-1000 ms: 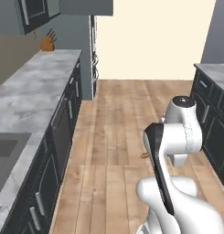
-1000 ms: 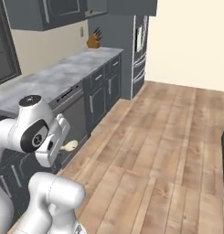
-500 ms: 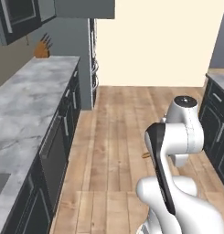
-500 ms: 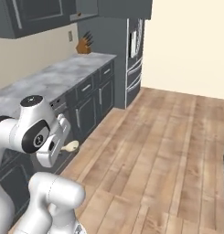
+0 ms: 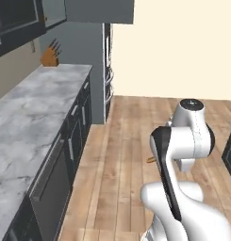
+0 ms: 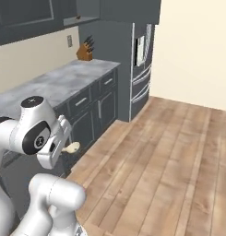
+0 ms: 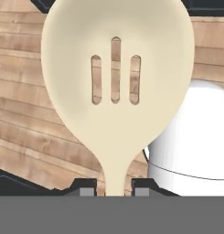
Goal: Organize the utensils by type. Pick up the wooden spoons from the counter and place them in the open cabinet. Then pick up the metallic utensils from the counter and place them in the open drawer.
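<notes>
Wooden spoon in the gripper, on its way to the cabinet

The cream-bowled slotted wooden spoon [image 7: 117,87] is sitting in the gripper [image 7: 114,186], whose jaws are pinching its neck; it is hanging low over the wood floor, beside the lower cabinets, its bowl [image 6: 71,148] poking out from the hand. The step appears to be carrying it; next the arm needs lifting toward the open cabinet [image 6: 84,10] above the counter [image 6: 59,83].

place: home kitchen, rendered | long grey-white marble counter [image 5: 27,122] running over dark grey lower cabinets with silver bar handles [image 6: 93,108] | brown knife block with black handles [image 6: 85,51] sitting at the far end | tall dark grey fridge [image 6: 137,64] standing beside it | light wood plank floor [image 6: 179,152] stretching out
</notes>
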Controlling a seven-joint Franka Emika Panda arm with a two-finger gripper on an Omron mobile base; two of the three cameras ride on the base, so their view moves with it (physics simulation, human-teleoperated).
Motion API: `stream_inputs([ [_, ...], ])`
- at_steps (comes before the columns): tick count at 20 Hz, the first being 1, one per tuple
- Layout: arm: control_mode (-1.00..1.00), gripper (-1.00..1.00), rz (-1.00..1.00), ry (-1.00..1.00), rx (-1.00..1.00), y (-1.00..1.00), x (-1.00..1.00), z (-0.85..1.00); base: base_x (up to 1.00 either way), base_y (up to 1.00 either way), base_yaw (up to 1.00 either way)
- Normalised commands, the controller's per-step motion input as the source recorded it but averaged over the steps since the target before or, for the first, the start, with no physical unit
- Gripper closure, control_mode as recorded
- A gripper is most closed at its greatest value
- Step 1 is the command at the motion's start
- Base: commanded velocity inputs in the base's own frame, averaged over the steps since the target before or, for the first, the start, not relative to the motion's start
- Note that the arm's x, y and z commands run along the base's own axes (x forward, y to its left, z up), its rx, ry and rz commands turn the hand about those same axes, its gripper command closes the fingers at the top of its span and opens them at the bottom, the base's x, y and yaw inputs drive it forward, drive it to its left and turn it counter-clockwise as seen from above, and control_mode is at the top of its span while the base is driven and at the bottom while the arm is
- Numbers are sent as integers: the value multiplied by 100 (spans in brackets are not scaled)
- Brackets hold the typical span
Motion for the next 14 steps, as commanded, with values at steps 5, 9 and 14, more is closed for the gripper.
stream_inputs([
  [5, 100, 100, 0, 0, 0, 0, 0, 0, 100, -6, 28],
  [9, 100, 100, 0, 0, 0, 0, 0, 0, 100, -23, 36],
  [14, 100, 100, 0, 0, 0, 0, 0, 0, 100, -32, 34],
])
